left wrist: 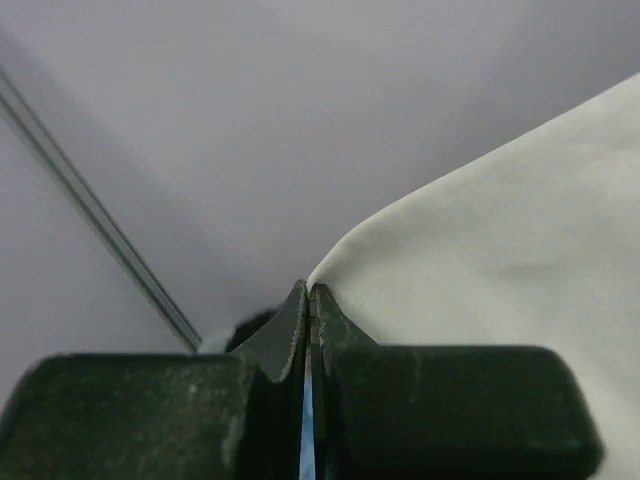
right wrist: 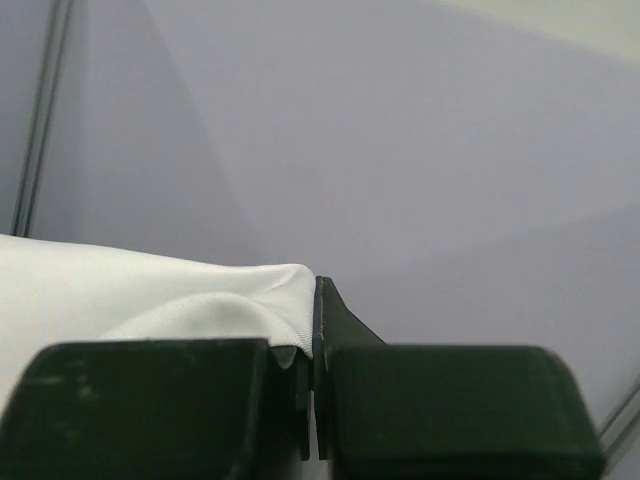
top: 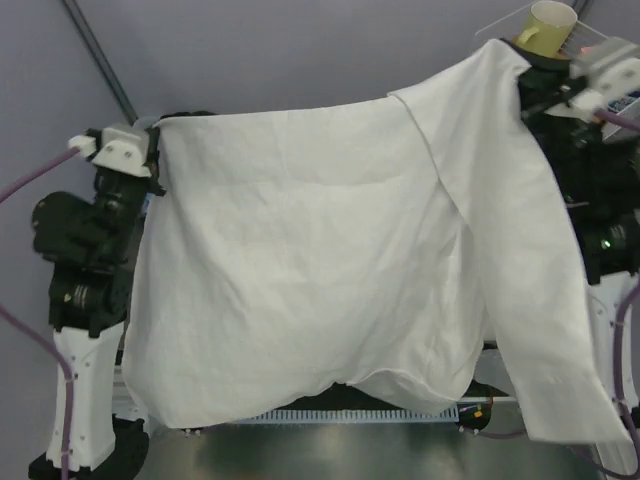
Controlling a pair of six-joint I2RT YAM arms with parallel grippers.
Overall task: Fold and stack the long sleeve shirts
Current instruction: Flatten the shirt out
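A plain white long sleeve shirt (top: 320, 260) hangs spread in the air between both arms and hides most of the table. My left gripper (top: 157, 135) is shut on its upper left corner. In the left wrist view the cloth (left wrist: 500, 250) leaves the closed gripper tips (left wrist: 309, 292) to the right. My right gripper (top: 522, 75) is shut on the upper right corner, and one long sleeve (top: 550, 330) hangs down below it. In the right wrist view the cloth (right wrist: 150, 290) bunches left of the closed gripper tips (right wrist: 316, 290).
A yellow mug (top: 547, 27) on a wire rack stands at the back right, just behind the right gripper. A thin dark rod (top: 100, 55) runs diagonally along the wall at the back left. The table's near edge (top: 350, 440) shows below the shirt's hem.
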